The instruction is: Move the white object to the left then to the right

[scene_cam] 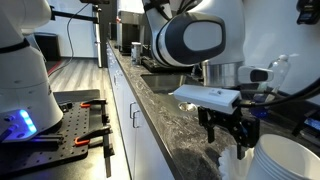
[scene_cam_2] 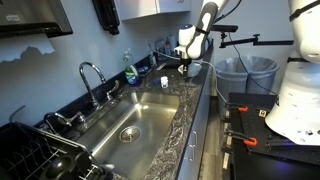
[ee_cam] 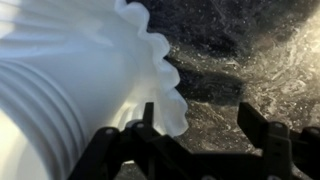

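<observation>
The white object [ee_cam: 70,70] is a pile of ribbed white paper cups on wide ruffled filters, and it fills the left of the wrist view. It also shows at the bottom right in an exterior view [scene_cam: 287,160]. My gripper [ee_cam: 200,128] is open, and its fingers hang just above the dark speckled countertop [ee_cam: 250,60]. The ruffled rim lies against the left finger. The gap between the fingers shows mostly bare countertop. In an exterior view the gripper [scene_cam: 226,138] is right beside the pile. In the far exterior view the gripper [scene_cam_2: 185,68] is small at the counter's far end.
A steel sink [scene_cam_2: 130,125] with a faucet [scene_cam_2: 90,75] takes up the middle of the counter. A clear bottle with blue liquid [scene_cam_2: 130,72] stands behind the sink. A dish rack [scene_cam_2: 30,155] is at the near end. Bins [scene_cam_2: 245,70] stand on the floor.
</observation>
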